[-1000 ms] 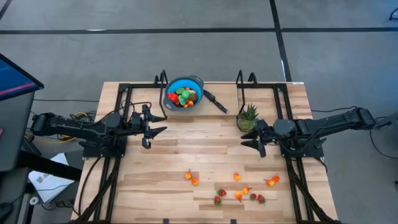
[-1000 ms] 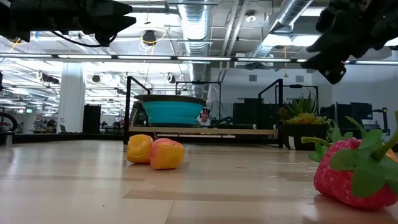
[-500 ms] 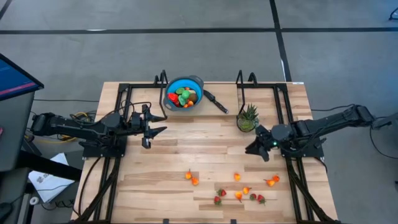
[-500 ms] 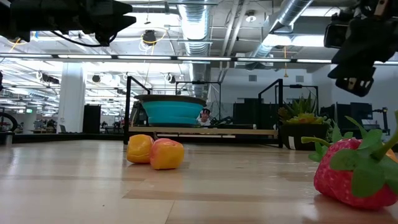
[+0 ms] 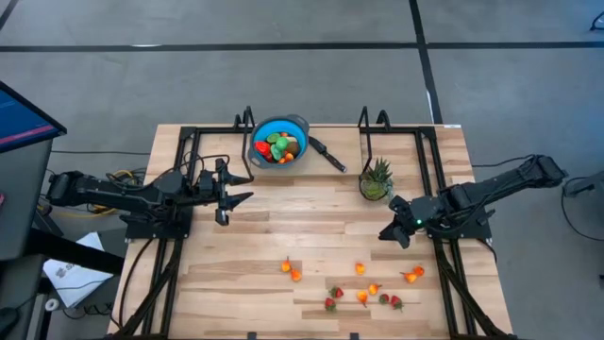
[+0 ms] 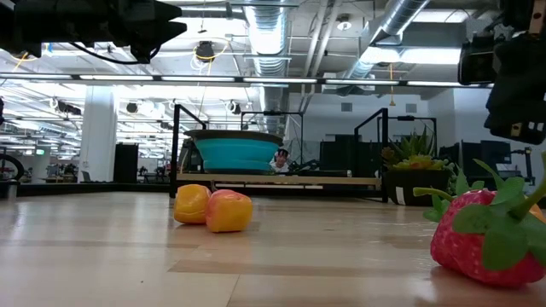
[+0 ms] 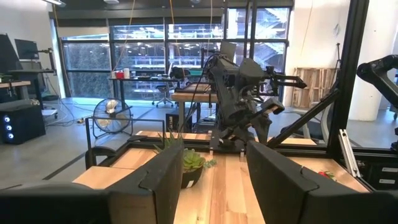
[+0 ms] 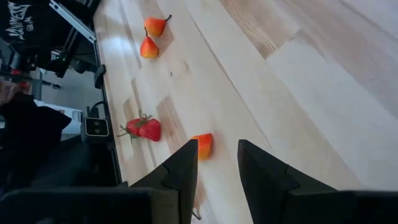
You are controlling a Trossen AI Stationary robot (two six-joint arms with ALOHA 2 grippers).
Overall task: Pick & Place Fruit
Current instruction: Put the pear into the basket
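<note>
A round blue bowl (image 5: 279,140) holding toy fruit sits at the far edge of the wooden tabletop (image 5: 311,212), a spiky green plant (image 5: 377,177) to its right; small red and orange toy fruits (image 5: 361,283) lie scattered along the near edge.

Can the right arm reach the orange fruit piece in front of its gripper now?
Probably yes. The right gripper, fingers apart and empty, hangs over bare table, and nothing stands between it and the orange fruit piece.
</note>
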